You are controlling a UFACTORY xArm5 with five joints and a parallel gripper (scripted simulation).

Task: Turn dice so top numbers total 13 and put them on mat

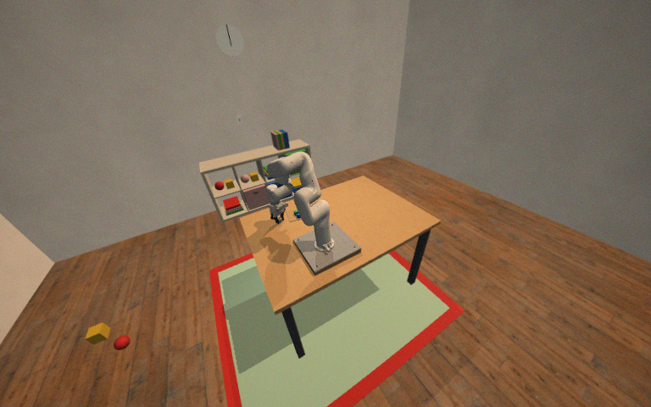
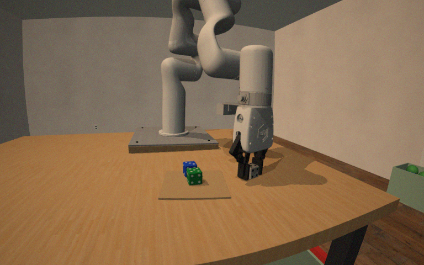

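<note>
1. Three dice matter, yet the top view shows little: the white jointed arm (image 1: 314, 201) bends over the far end of the wooden table (image 1: 389, 216), its dark gripper (image 1: 277, 215) low near the surface; dice and fingers are too small to read here.
2. Exterior view: the small green die (image 2: 194, 175) and blue die (image 2: 189, 165) sit touching on the flat tan square mat (image 2: 175, 191). The grey-white die (image 2: 253, 170) lies just beside the mat, on its right, off it.
3. The gripper (image 2: 249, 171) straddles that die, fingers half-spread at its sides; whether they already pinch it, I cannot tell.
4. Judged step: grasping the third die. Next comes closing firmly, turning it for the total, and setting it flat on the mat.
</note>
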